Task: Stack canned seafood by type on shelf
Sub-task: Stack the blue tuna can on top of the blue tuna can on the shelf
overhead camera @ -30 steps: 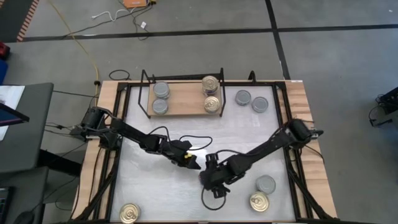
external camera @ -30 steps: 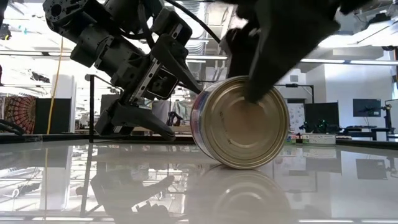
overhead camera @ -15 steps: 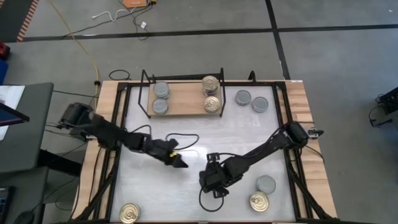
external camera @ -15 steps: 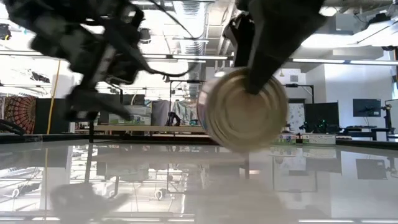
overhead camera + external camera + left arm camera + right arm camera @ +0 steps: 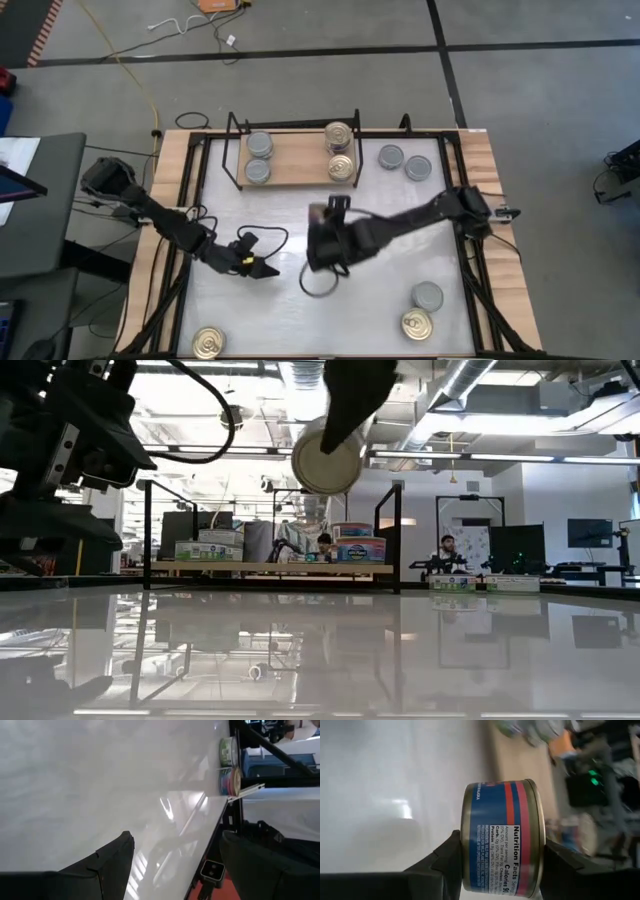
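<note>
Cans (image 5: 259,146): six shelved, five tabled, one gripped

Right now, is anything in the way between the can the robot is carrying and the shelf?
Nothing visible is. The right gripper holds the can above the white table, and bare tabletop lies between it and the shelf, whose middle is free between its cans.

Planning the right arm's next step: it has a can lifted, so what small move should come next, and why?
Probably carry it on toward the shelf. The right gripper grips a blue-and-red labelled can above the table, short of the shelf, where cans already stand.
</note>
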Tool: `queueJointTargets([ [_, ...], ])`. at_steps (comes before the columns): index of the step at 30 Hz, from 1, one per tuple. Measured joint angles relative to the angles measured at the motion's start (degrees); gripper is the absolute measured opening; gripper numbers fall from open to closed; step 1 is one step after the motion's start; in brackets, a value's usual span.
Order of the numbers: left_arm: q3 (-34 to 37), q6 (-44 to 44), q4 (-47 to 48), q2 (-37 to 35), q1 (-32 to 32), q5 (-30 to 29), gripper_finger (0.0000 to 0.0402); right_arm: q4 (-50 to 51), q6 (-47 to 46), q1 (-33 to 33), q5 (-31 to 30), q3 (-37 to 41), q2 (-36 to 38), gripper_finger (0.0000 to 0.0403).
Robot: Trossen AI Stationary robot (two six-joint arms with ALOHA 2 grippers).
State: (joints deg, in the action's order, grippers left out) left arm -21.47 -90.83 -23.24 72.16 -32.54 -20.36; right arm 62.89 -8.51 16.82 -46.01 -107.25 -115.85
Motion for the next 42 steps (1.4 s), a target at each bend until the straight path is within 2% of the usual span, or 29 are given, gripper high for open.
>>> queueJointTargets([
  [6, 0.00, 0.43, 0.26, 0.02, 0.22, -1.57, 0.0284, 2.22, 4.23, -8.73, -4.84, -1.26, 0.00, 0.0214],
  [12, 0.00, 0.37, 0.41, 0.02, 1.05, -1.56, 0.0284, 0.32, 7.50, -16.97, -4.95, -1.23, -0.02, 0.0214],
  [17, 0.00, -0.80, 2.11, 0.04, 2.22, -1.47, 0.0284, 0.49, 7.54, -20.99, -4.89, -1.21, -0.02, 0.0214],
  [23, 0.00, -1.89, 2.45, 0.04, 3.92, 2.70, 0.0284, 1.85, 9.00, -22.31, -3.53, -1.20, -4.61, 0.0214],
  [28, 0.00, -3.04, 2.45, 0.04, 4.68, 4.77, 0.0284, 4.67, 4.46, -22.48, -5.86, -1.15, -7.62, 0.0214],
  [33, 0.00, -4.40, 2.35, 0.04, 4.68, 5.15, 0.0284, 5.57, 4.00, -22.53, -7.91, -1.24, -9.65, 0.0214],
  [42, 0.00, -5.02, 2.33, 0.04, 4.68, 5.14, 0.0284, 5.60, 3.89, -22.44, -7.76, -1.30, -9.91, 0.0214],
])
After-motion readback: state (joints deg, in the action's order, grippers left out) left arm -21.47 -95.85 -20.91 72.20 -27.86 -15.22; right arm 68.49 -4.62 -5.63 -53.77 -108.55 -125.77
